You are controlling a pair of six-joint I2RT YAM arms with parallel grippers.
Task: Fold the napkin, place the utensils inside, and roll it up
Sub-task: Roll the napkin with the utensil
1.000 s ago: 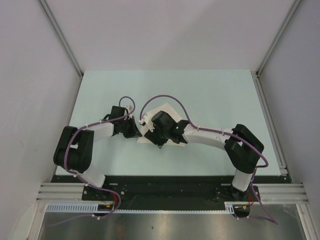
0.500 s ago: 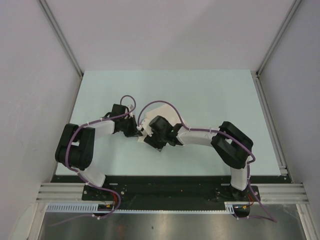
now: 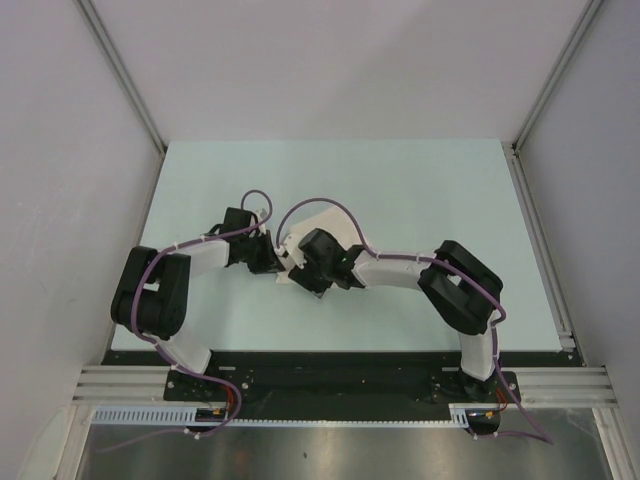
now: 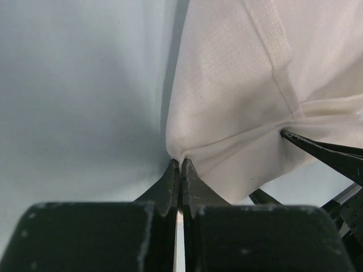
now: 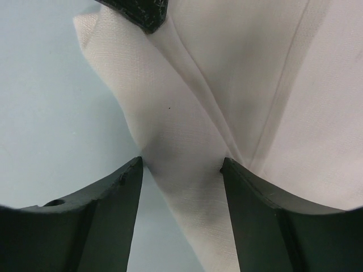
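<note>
On my feed I see a pale mint-green flat tabletop (image 3: 420, 190), boxed in by plain white wall panels (image 3: 340, 60) and slim aluminium corner posts (image 3: 122, 75). At its near edge lie a black mounting plate (image 3: 340, 385), silver aluminium rails (image 3: 560, 380) and a brushed steel sheet (image 3: 340, 455).

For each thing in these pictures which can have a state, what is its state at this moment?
Napkin, partly folded, lying on the table, one edge pinched.
Left gripper, shut on the edge of the napkin.
Right gripper, open, astride a folded band of the napkin.
Knife, not seen in any view.
</note>
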